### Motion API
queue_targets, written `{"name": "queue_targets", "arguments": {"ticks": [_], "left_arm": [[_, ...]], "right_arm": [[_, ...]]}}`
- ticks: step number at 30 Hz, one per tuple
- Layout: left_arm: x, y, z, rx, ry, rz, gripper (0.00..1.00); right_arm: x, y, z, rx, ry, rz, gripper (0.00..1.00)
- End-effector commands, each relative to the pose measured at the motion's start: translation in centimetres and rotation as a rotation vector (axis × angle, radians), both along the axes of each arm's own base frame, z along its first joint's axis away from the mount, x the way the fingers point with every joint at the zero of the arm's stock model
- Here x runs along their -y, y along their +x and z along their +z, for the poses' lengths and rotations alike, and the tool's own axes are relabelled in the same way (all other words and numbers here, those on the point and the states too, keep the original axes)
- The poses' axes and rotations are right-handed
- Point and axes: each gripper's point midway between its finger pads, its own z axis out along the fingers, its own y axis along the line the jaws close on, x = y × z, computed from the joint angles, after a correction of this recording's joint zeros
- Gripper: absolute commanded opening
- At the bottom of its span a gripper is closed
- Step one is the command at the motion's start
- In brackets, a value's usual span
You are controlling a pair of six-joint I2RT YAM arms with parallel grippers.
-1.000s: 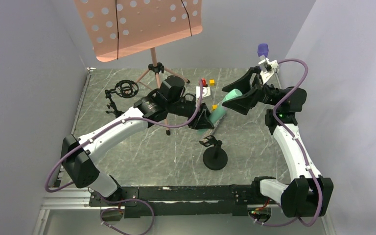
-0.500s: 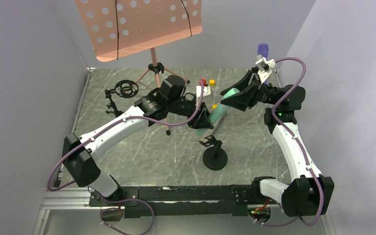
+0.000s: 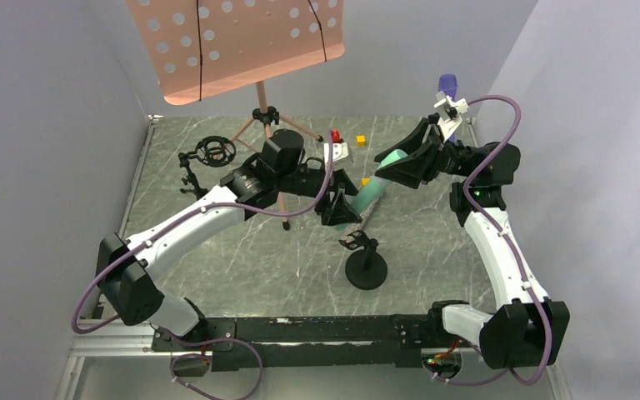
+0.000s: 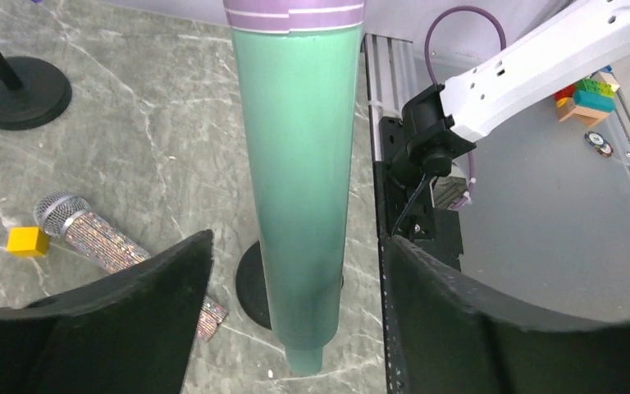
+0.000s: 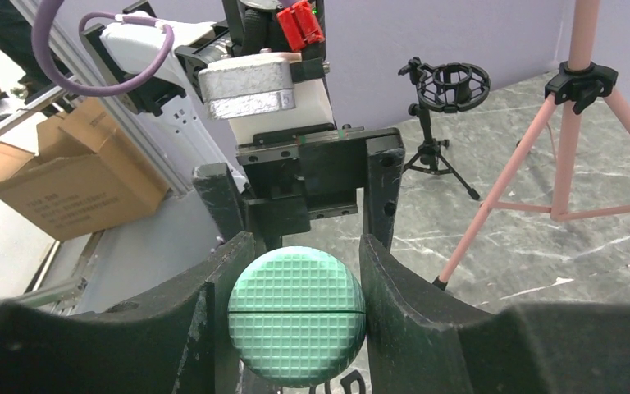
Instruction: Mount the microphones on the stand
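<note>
Two arms meet above the middle of the bench (image 3: 242, 250). The mint-teal microphone (image 3: 372, 193) hangs in the air between them, tilted, with its head toward the upper right of the overhead view.

The right arm (image 3: 500, 242) has its jaws clamped on the round mesh head. In the right wrist view the head sits pinched between both fingers (image 5: 213, 283). The left arm (image 3: 192, 221) has its jaws standing apart around the tapered handle, with a gap on either side, and I cannot see them touching it. I read this as a pass from arm to arm, with the right side bearing the weight.

The purple microphone (image 3: 447, 84) stands upright at the upper right and seems to be seated in its own stand (image 3: 458, 108). The glittery silver-pink microphone (image 4: 90, 234) lies flat on the bench at the lower left of the left wrist view, with a yellow cube (image 4: 27, 240) just beside its head. So I judge that one is mounted, one is in hand and one waits.

The black round-base stand (image 3: 365, 265) sits just below centre, near the handle's tail, and its clip looks empty.

Next, I reckon the left arm needs to draw back without brushing the handle. The right arm then needs to bring the tail down into that clip. Because the hold is at the head, far from the end that must seat, the tail could wander, so the handle will need careful lining up with the clip before any push.
</note>
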Motion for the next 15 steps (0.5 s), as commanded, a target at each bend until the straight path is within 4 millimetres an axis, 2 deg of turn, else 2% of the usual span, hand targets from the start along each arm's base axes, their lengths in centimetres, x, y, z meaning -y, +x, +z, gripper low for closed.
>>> {"name": "queue_targets", "arguments": {"ticks": [1, 5, 9, 12, 15], "left_arm": [[-0.5, -0.8, 2.6, 0.029, -0.082, -0.011, 0.86], [-1.6, -0.3, 2.7, 0.040, -0.094, 0.036, 0.99], [-3.9, 0.3, 2.4, 0.051, -0.122, 0.106, 0.99], [-5.8, 0.3, 0.9, 0.067, -0.121, 0.147, 0.99], [-7.0, -0.2, -1.5, 0.097, -0.088, 0.173, 0.99]], "right_arm": [[0.2, 0.1, 2.0, 0.049, 0.021, -0.027, 0.12], [0.7, 0.3, 2.2, 0.051, 0.024, -0.051, 0.11], [1.7, 0.1, 3.0, 0.056, 0.025, -0.076, 0.11], [2.1, -0.5, 3.7, 0.068, 0.024, -0.076, 0.11], [2.5, -0.7, 3.8, 0.063, 0.013, -0.087, 0.11]]}}
